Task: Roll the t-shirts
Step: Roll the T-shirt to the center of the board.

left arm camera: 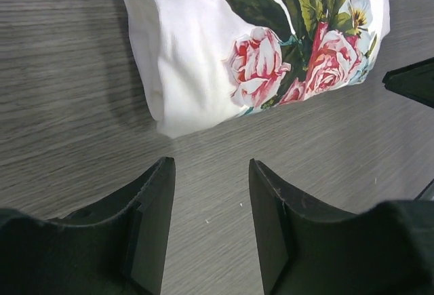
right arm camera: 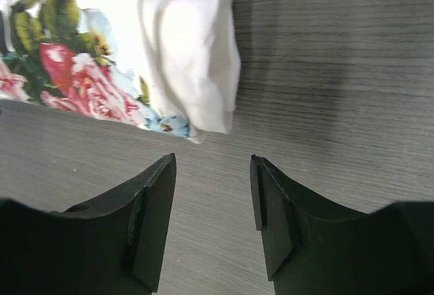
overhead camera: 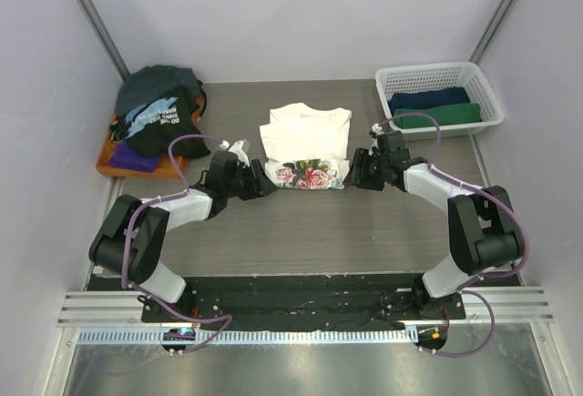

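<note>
A cream-white t-shirt lies mid-table, its near part rolled into a tube showing pink roses. The roll's left end faces my left gripper, which is open and empty just short of it. My right gripper is also open and empty, a little back from the roll's right end. In the top view the left gripper and right gripper flank the roll. More t-shirts, black with pale-blue print, dark teal and purple, are piled at the back left.
An orange tray under the pile sits against the left wall. A white lattice basket at the back right holds rolled navy and green shirts. A white camera mount is part of the left wrist.
</note>
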{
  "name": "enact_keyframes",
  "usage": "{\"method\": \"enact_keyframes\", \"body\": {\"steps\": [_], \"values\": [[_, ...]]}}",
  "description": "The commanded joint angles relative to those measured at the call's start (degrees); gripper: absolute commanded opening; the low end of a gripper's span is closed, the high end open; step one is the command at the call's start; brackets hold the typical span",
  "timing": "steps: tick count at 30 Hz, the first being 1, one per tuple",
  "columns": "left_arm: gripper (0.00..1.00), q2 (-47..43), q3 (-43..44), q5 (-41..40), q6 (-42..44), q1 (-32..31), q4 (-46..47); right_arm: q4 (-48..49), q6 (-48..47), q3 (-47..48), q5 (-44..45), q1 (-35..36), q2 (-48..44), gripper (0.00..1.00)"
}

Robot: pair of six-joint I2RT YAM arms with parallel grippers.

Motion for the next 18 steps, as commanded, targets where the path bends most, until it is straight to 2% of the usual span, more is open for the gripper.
{"method": "enact_keyframes", "body": {"steps": [1,14,18], "values": [[0.51,0.6,0.1,-2.9,3.2,-0.2,8.5,1.3,-1.5,0.9,3.0,-0.1,2.6,0.54],[0.47,5.3,1.6,-2.8,4.1,-0.1,11.1,7.9,-0.7,1.5,-0.2,-0.1,7.1,0.51],[0.43,6.4,2.3,-3.0,4.2,-0.1,10.7,9.2,-0.5,1.7,-1.2,-0.2,8.2,0.42]]}}
